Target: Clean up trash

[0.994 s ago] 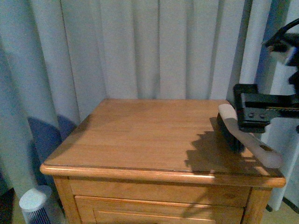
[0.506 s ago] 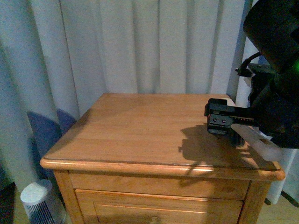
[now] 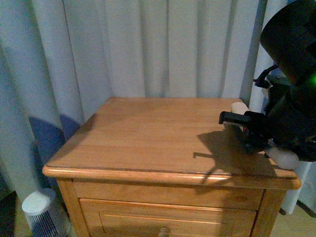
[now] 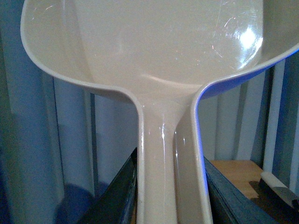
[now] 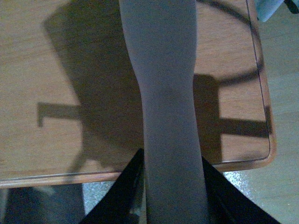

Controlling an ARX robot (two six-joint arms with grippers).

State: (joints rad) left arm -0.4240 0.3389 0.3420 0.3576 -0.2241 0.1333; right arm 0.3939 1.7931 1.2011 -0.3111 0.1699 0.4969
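Setup step: left tool (image 4: 170, 189) clenched on dustpan (image 4: 154, 46) handle, right tool (image 5: 171, 186) clenched on brush (image 5: 163, 74) over counter (image 3: 143, 138); trash not in view, so next calls for finding it before sweeping.

a home, likely a bedroom: a honey-coloured wooden bedside cabinet (image 3: 148, 140) with a drawer, long pale pleated curtains (image 3: 148, 49) hanging behind it, and a small white ribbed cylinder (image 3: 42, 213) on the floor beside it.

Our front camera faces the bench (image 3: 148, 143) from near; the right wrist camera looks straight down on it closely.
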